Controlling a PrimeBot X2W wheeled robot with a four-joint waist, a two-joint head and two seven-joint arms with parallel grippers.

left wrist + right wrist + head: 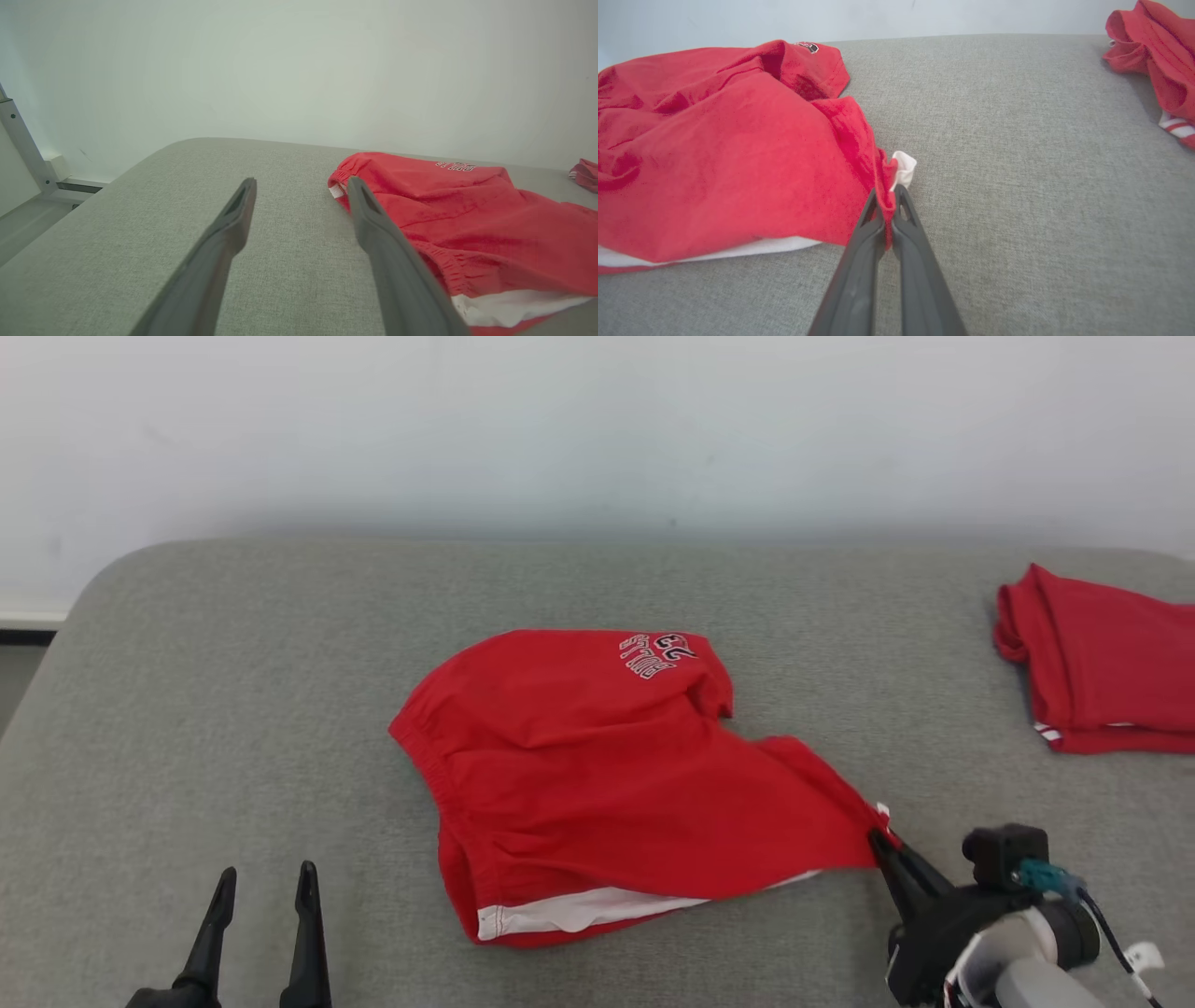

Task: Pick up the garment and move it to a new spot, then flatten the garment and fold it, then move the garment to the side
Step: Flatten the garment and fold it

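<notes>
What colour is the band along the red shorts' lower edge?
White: the cloth band on the red shorts, clearest in head view.

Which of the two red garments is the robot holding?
The middle shorts with white lettering: the right gripper pinches their corner. The other red garment lies apart, far right.

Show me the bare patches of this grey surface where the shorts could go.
Widest: the grey surface left of the red shorts, up to its rounded edge. Also the strip between shorts and wall, and the gap before the folded red garment. Crowded: front right, where the right gripper pinches the shorts' corner.
</notes>
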